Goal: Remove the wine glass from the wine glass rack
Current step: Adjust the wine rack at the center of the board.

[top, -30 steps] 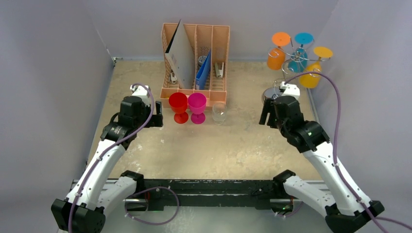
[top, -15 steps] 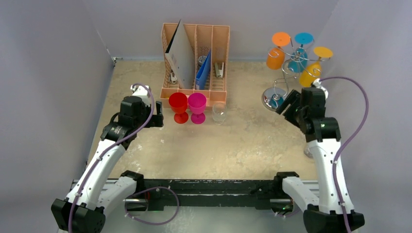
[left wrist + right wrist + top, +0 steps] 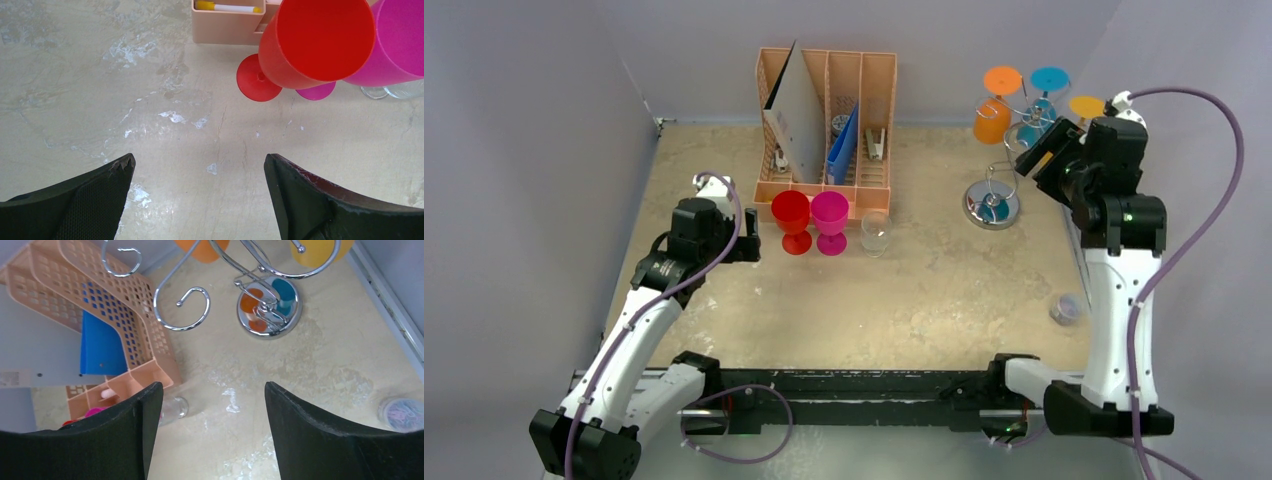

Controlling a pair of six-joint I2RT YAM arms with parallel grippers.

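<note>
Far R of table (image 3: 874, 300): wine glass rack (image 3: 991, 205), upright on shiny disc base, wire arms curling above bent stem. Hung on rack, bowls down, feet up: orange wine glass (image 3: 991, 122) on L side, blue wine glass (image 3: 1034, 125) in middle, yellow wine glass (image 3: 315, 250) on R, bowl mostly hidden behind arm in top view. None off rack yet.

R gripper (image 3: 212, 387): raised at R side of rack, up by the hanging glasses, aimed L and down. Jaws spread, nothing betw. them. No contact w/ rack or glass visible. In its wrist view: disc base beyond fingers, two curled wire hooks closer in, orange and yellow bowls cut off at top edge.

L gripper (image 3: 200, 160): low over L part of table, facing back of table. Jaws spread wide, only tabletop betw. them. Just R of it: red glass (image 3: 310, 45), beside it magenta glass (image 3: 395, 45) (touching or not, can't tell), then clear glass (image 3: 875, 232) a bit further R. All three upright in a row along near side of peach organiser (image 3: 824, 120).

In organiser: white board leaning across L slots, blue folder (image 3: 842, 145) in a middle slot. Near R edge of table: small round container (image 3: 1065, 309), well apart from rack.
</note>
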